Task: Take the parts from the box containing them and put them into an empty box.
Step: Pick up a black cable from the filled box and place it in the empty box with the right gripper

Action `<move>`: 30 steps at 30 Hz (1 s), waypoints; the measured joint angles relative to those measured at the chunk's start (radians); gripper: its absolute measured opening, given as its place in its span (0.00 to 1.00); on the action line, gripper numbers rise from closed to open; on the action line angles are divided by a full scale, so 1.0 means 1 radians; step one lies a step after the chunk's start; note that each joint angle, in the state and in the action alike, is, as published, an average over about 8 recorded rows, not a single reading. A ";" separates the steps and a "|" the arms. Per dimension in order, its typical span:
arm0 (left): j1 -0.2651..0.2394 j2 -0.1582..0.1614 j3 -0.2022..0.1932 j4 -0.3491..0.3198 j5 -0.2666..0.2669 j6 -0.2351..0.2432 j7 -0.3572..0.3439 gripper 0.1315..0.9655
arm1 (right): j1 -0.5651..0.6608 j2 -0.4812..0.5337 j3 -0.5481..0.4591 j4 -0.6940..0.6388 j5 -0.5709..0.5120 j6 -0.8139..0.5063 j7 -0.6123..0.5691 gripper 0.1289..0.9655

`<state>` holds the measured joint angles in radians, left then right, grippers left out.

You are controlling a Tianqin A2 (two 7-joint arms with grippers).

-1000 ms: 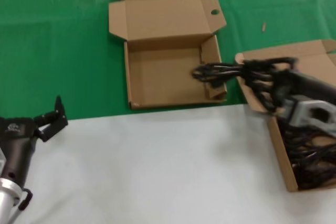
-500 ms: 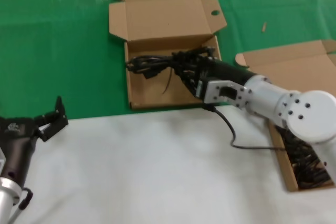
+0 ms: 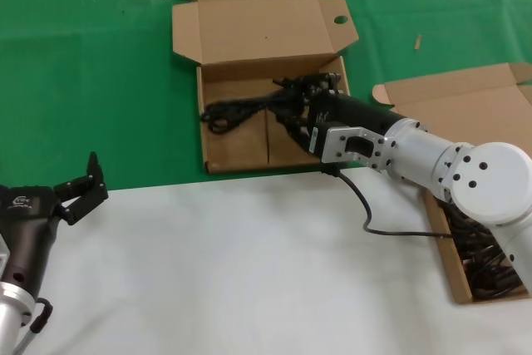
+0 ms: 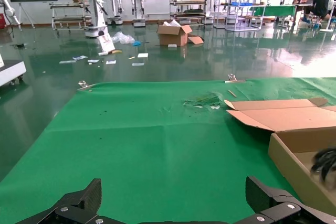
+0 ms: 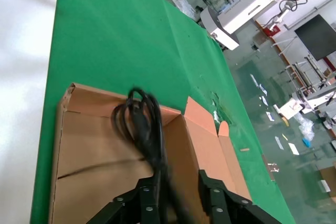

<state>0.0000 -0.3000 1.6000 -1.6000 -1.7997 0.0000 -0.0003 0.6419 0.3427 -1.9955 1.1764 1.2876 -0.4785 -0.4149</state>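
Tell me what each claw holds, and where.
Right claw grips a black power cord at one end of its bundle. Left claw is open, holding nothing.

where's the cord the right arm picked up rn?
Head view: the power cord stretches across the box with the round-holed lid tab at center, one end at the right gripper.

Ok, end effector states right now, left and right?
Left end effector: open, empty, near the table's edge.
Right end effector: shut on a power cord, over the empty box.
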 joint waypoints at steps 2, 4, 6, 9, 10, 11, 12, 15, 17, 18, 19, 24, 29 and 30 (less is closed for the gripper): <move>0.000 0.000 0.000 0.000 0.000 0.000 0.000 1.00 | 0.000 0.000 0.000 0.000 0.000 0.000 0.000 0.19; 0.000 0.000 0.000 0.000 0.000 0.000 0.000 1.00 | 0.000 0.000 0.000 0.000 0.000 0.000 0.000 0.21; 0.000 0.000 0.000 0.000 0.000 0.000 0.000 1.00 | 0.000 0.000 0.000 0.000 0.000 0.000 0.000 0.23; 0.000 0.000 0.000 0.000 0.000 0.000 0.000 1.00 | 0.000 0.000 0.000 0.000 0.000 0.000 0.000 0.29; 0.000 0.000 0.000 0.000 0.000 0.000 0.000 1.00 | 0.000 0.000 0.000 0.000 0.000 0.000 0.000 0.31; 0.000 0.000 0.000 0.000 0.000 0.000 0.000 1.00 | 0.000 0.000 0.000 0.000 0.000 0.000 0.000 0.34; 0.000 0.000 0.000 0.000 0.000 0.000 0.000 1.00 | 0.000 0.000 0.000 0.000 0.000 0.000 0.000 0.36; 0.000 0.000 0.000 0.000 0.000 0.000 0.000 1.00 | 0.000 0.000 0.000 0.000 0.000 0.000 0.000 0.40; 0.000 0.000 0.000 0.000 0.000 0.000 0.000 1.00 | 0.000 0.000 0.000 0.000 0.000 0.000 0.000 0.46; 0.000 0.000 0.000 0.000 0.000 0.000 0.000 1.00 | 0.000 0.000 0.000 0.000 0.000 0.000 0.000 0.49; 0.000 0.000 0.000 0.000 0.000 0.000 0.000 1.00 | 0.000 0.000 0.000 0.000 0.000 0.000 0.000 0.52; 0.000 0.000 0.000 0.000 0.000 0.000 0.000 1.00 | 0.000 0.000 0.000 0.000 0.000 0.000 0.000 0.64; 0.000 0.000 0.000 0.000 0.000 0.000 0.000 1.00 | 0.000 0.000 0.000 0.000 0.000 0.000 0.000 0.69; 0.000 0.000 0.000 0.000 0.000 0.000 0.000 1.00 | 0.000 0.000 0.000 0.000 0.000 0.000 0.000 0.72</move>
<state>0.0000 -0.3000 1.6001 -1.6000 -1.7997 0.0000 -0.0003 0.6419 0.3427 -1.9955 1.1764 1.2876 -0.4785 -0.4149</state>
